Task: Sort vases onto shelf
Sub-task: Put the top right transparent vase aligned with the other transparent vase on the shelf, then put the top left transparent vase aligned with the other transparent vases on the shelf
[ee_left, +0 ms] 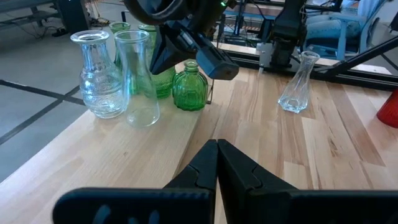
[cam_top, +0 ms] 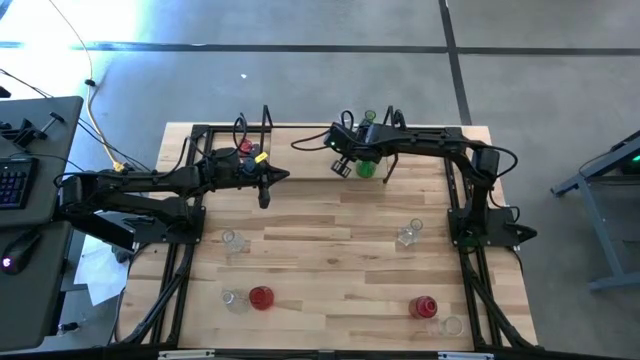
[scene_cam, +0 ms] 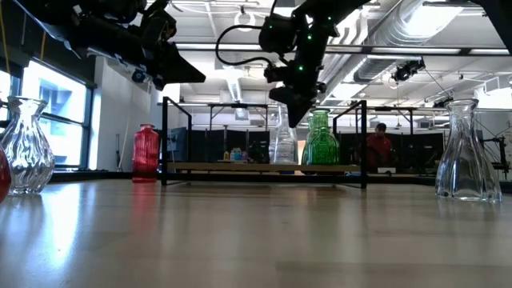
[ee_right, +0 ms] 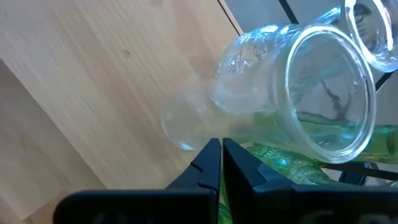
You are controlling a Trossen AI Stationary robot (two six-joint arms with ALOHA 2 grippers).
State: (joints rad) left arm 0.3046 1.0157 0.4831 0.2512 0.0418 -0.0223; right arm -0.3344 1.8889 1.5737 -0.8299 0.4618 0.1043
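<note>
The shelf [cam_top: 300,165] lies along the table's far edge. On its right part stand clear vases [ee_left: 138,78] and green vases [ee_left: 188,87] on their bases, close together. A red vase [scene_cam: 145,152] stands near its left end. My right gripper [cam_top: 345,165] hangs shut just above the clear and green vases [scene_cam: 320,140], with a tall clear vase's rim [ee_right: 323,93] right under it. My left gripper [cam_top: 265,185] is shut and empty, raised over the tabletop in front of the shelf.
Loose vases stand on the tabletop: clear ones [cam_top: 232,240] [cam_top: 408,235] at mid-table, a clear and red pair [cam_top: 261,298] near the left front, a red one [cam_top: 423,306] and a clear one [cam_top: 450,325] near the right front. Black wire frames [scene_cam: 164,140] close the shelf ends.
</note>
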